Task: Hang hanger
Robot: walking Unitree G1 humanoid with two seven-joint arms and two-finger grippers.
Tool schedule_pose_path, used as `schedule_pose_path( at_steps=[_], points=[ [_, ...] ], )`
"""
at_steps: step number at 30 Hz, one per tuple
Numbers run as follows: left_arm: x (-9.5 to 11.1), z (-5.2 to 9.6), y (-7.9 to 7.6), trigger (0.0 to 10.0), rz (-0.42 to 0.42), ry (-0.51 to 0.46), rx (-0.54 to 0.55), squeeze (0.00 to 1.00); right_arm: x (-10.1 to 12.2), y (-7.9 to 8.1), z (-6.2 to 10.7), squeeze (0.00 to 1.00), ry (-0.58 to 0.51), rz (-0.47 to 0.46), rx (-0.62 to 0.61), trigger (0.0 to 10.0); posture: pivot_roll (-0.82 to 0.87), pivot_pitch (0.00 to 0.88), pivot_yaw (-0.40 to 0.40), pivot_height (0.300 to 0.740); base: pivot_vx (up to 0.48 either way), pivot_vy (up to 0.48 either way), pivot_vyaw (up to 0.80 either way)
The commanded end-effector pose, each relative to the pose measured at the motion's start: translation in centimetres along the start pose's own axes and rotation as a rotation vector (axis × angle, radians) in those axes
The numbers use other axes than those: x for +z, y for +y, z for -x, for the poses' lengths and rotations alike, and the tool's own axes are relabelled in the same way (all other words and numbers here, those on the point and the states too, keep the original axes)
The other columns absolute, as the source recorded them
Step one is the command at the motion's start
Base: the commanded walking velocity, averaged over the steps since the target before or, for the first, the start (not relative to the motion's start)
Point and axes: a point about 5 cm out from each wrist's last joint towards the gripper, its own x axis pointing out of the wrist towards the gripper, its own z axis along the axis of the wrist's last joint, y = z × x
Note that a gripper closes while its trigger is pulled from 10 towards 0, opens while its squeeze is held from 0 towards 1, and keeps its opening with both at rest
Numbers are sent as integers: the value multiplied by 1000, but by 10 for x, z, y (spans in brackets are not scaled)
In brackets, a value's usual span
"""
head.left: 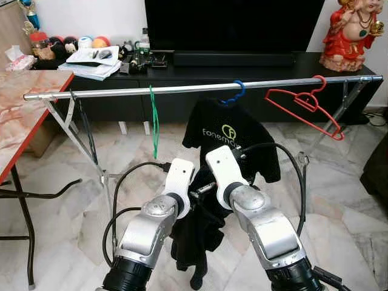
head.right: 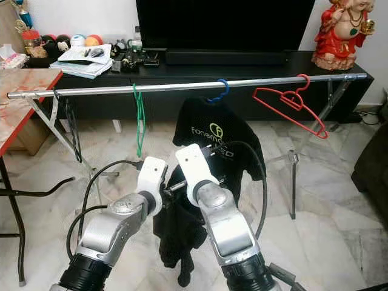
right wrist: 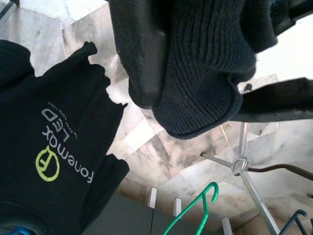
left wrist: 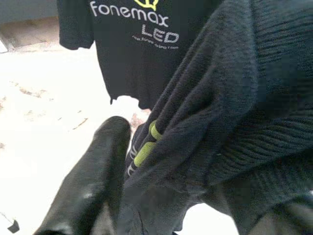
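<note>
both grippers' fingertips partly hidden by dark knit garment (left wrist: pixel 230 112).

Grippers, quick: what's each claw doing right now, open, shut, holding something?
Left gripper: shut on the dark knit garment.
Right gripper: shut on the same dark knit garment, below the rail.

Red statue (head.left: pixel 350 33), papers (head.left: pixel 92 62) on TV console (head.left: pixel 242 66).
</note>
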Motion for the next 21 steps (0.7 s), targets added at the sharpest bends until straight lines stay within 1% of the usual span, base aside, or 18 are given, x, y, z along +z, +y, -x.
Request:
schedule_pose_path(
  at_steps=[1, 21],
  points=[
    [-4, -1, 0, 0, 1, 10, 0, 0, 11, 0, 5, 0, -55, 3, -1, 10000, -66, 76, -2, 740, 0, 0, 0],
    [-8, 1, 6, 0, -26, 29, -4, 0, 9, -4, 6, 0, -50, 2, -6, 10000, -66, 87, -4, 740, 0, 0, 0]
  ],
)
